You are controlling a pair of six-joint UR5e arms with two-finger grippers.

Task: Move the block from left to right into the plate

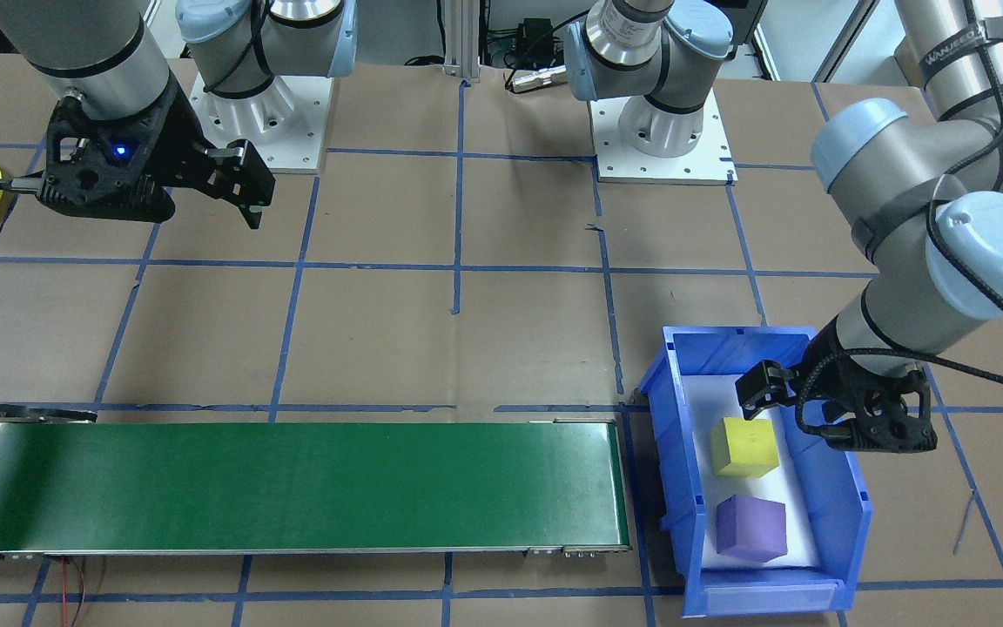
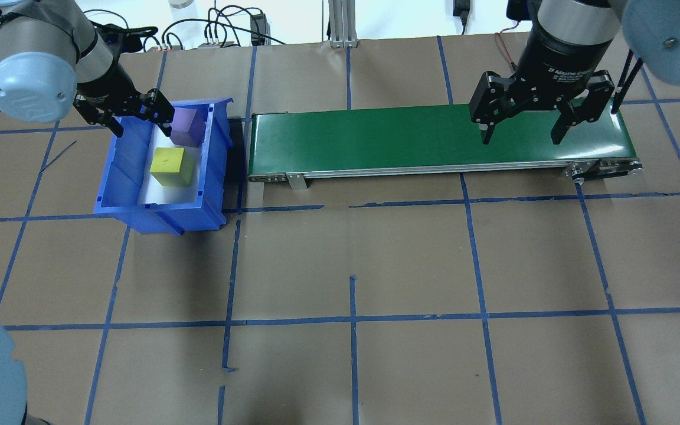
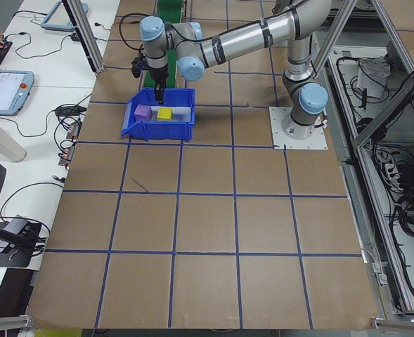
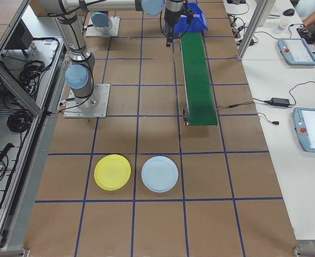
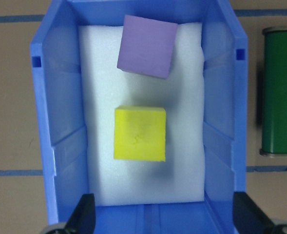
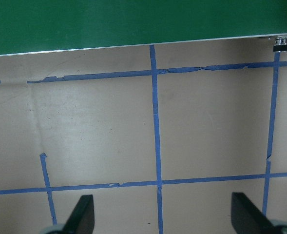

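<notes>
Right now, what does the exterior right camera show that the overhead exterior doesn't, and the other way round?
Only the exterior right view shows the yellow plate and a pale blue plate beside it, on the table past the belt's near end. Only the overhead view shows the yellow block and purple block inside the blue bin, the left gripper open above them, and the right gripper open over the belt. Both show the green conveyor belt and the bin.
</notes>
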